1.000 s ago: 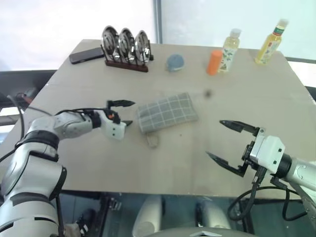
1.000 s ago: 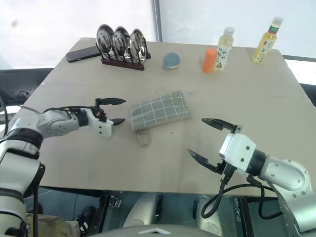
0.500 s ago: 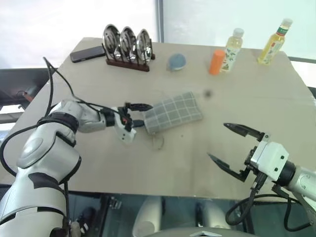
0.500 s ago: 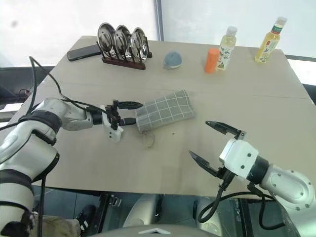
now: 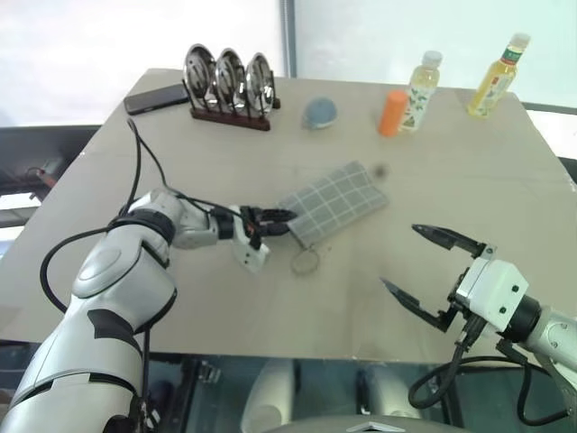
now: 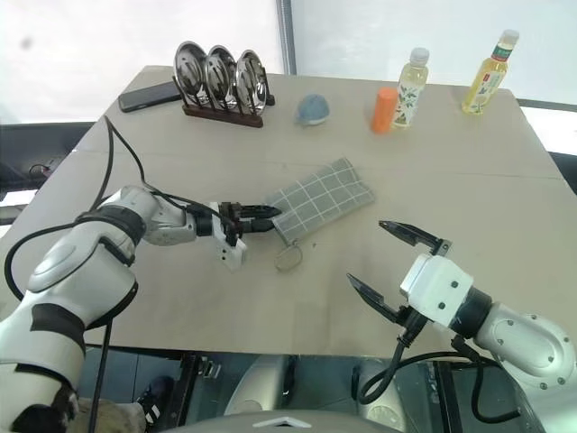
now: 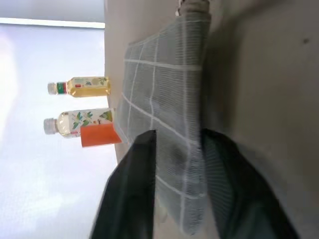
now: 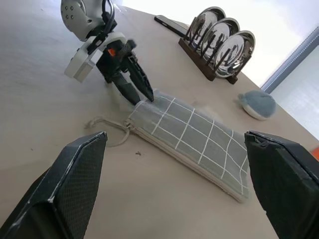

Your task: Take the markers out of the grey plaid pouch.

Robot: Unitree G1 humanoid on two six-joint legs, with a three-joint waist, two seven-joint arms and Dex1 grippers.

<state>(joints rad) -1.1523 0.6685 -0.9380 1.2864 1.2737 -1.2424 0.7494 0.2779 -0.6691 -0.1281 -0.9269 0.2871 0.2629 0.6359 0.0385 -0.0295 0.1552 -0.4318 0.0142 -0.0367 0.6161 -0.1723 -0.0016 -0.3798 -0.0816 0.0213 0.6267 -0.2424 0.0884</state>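
Bare table [image 5: 225, 316] near pouch [image 5: 338, 200] (bottles [image 5: 419, 79] far)

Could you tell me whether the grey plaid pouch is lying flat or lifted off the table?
Flat on the table: the grey plaid pouch rests along its length, one corner pinched by the left claw.

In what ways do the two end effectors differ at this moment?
The left end effector is shut on the near corner of the grey pouch; the right end effector is open and holds nothing. The left one sits low at the table, while the right one hovers at the table's near edge, apart from the pouch. Both have two black fingers.
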